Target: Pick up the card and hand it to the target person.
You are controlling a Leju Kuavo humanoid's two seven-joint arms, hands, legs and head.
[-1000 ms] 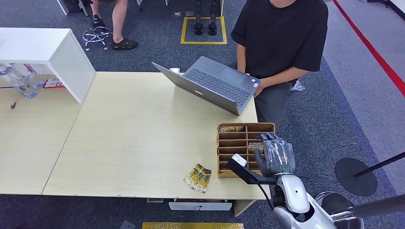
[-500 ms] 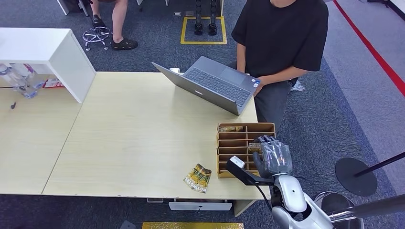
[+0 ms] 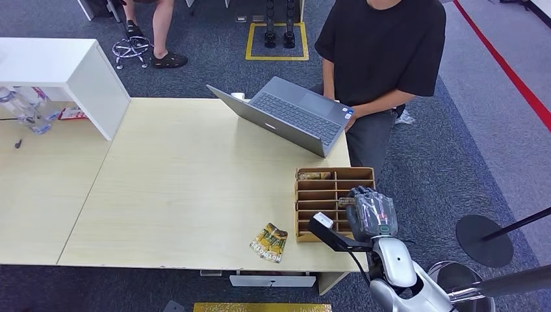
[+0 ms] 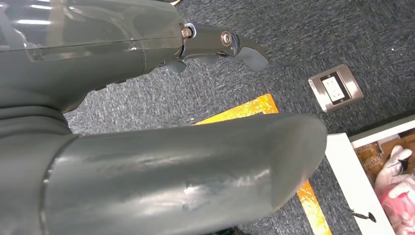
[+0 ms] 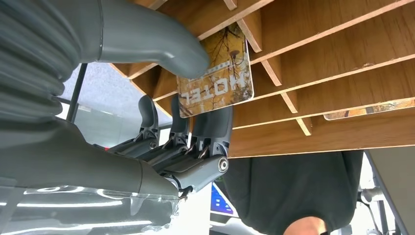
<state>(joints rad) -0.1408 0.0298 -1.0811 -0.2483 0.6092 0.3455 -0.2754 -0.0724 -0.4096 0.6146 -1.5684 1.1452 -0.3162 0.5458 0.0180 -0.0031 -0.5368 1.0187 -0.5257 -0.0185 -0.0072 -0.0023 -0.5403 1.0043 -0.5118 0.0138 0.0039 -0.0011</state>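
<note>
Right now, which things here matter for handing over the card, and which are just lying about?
Job:
right hand
hotel card it pinches
wooden organizer
person in black

Lying about:
laptop
loose cards on table
bottles

Card point(image 5: 215, 81) at the wooden rack point(image 5: 342, 88): "HOTEL" in white capitals, seen upside down. Smaller print unreadable.

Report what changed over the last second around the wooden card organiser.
The right hand stayed about where it was, over the right column of the wooden slotted organiser; the right wrist view shows its thumb and fingers pinching a brown HOTEL card at a slot. The open grey laptop, the loose cards on the table and the person in black stayed put.
</note>
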